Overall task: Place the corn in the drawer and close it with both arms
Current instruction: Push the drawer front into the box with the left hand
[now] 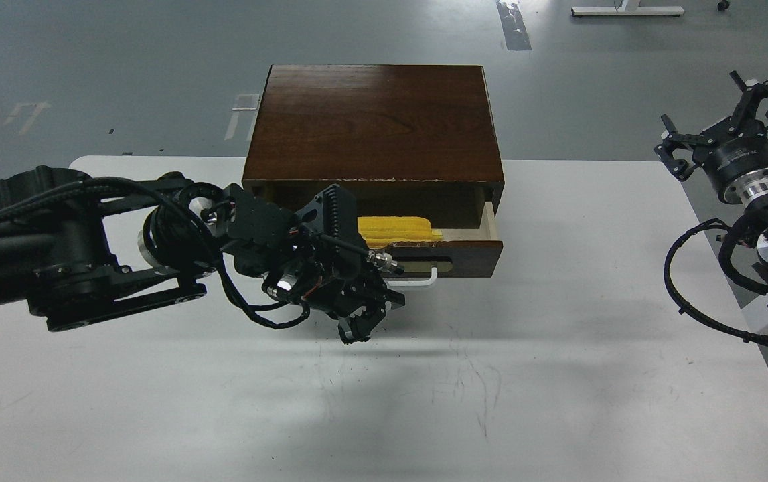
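White counter (384,415) is lying bare along its near edge. I am hovering my left gripper (360,321) just before the drawer (454,258), fingers nearly together, holding nothing. Beyond, the corn (397,229) is lying in the open drawer; next I am judging a push on its front. My right gripper (725,137) is waiting spread at the far right corner.

A cabinet (373,124) sits at the far middle of the counter (558,375). Its drawer (454,258) stands pulled out toward the near side, and the corn (397,231) lies crosswise inside it. The left gripper (365,320) hangs over the counter just in front of the drawer's left half. The right gripper (725,130) is held well apart, beyond the counter's right edge.
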Available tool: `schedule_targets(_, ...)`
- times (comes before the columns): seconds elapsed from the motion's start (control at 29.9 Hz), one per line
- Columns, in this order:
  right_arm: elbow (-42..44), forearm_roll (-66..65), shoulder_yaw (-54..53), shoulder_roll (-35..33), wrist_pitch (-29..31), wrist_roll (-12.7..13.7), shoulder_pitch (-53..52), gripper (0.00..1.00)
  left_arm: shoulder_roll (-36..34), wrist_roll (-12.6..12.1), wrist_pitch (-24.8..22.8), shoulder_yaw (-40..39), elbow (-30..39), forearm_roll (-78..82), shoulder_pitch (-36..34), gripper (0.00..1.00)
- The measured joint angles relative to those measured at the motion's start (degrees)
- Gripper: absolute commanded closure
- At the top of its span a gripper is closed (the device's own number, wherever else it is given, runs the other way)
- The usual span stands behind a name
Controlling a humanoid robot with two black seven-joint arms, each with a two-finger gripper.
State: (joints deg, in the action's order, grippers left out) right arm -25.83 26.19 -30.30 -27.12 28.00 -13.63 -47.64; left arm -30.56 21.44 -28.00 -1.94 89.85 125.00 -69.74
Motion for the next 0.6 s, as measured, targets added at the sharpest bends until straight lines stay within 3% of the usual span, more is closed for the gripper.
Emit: schedule_targets(0.6, -0.01, 0.0, -0.11, -0.35, 0.0, -0.08, -0.27, 0.0, -0.31, 0.19, 0.01, -0.07, -4.94, -0.02, -0.58, 1.0)
